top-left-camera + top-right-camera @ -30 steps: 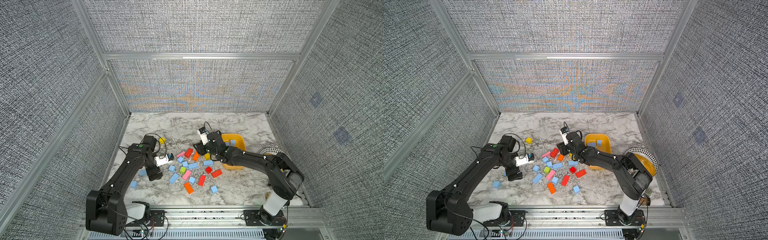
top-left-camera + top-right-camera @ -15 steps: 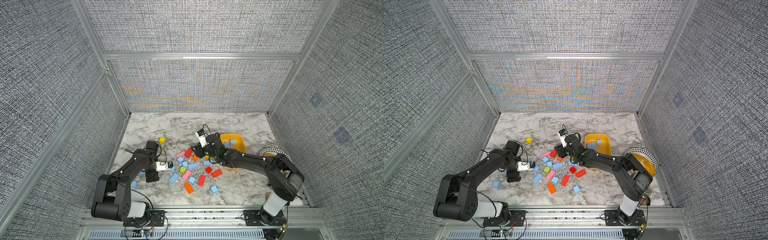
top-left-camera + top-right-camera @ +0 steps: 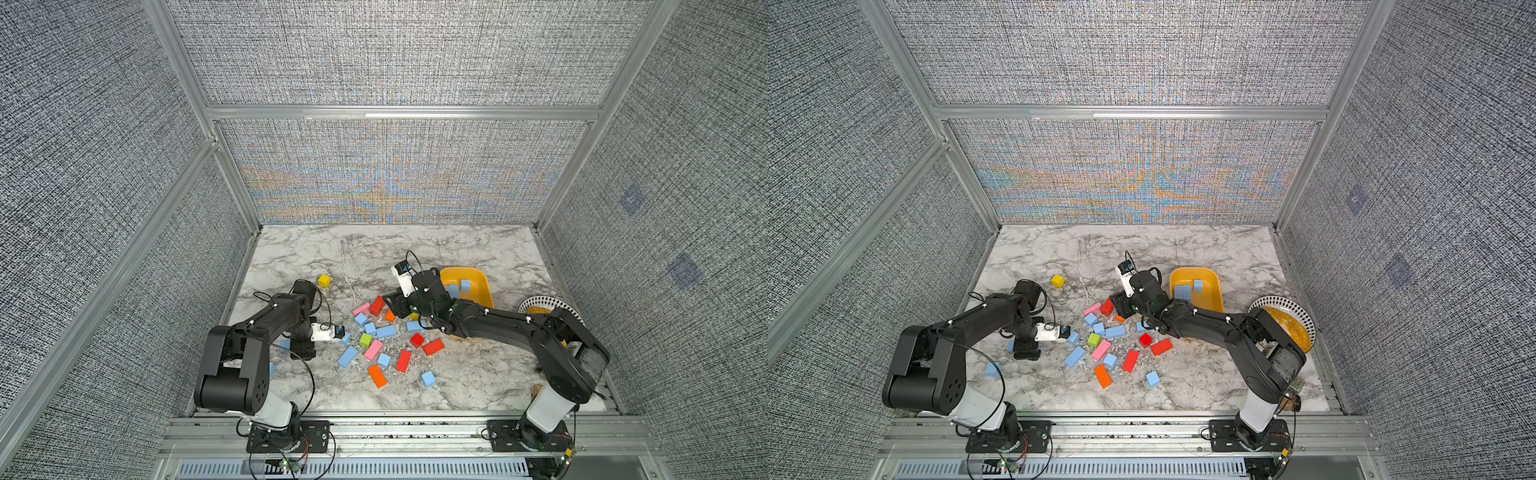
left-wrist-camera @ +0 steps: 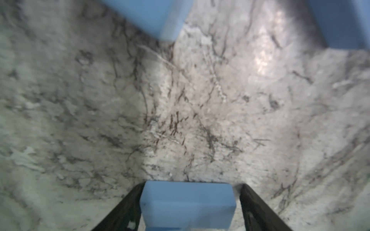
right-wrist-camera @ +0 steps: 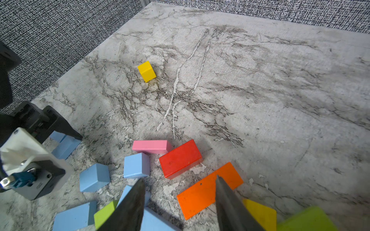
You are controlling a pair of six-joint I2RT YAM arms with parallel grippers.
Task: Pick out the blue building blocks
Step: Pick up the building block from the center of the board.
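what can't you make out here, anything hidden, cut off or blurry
Left wrist view: the blue block inside the left pincer is cut off by the picture edge.
Same view: two more blue blocks, blurred and cropped.
A top view: the right arm covers part of the yellow tray.
Right wrist view: a green block, cropped at the edge.

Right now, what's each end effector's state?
Left end effector: open, straddling a blue block, not clamped.
Right end effector: open, holding nothing.
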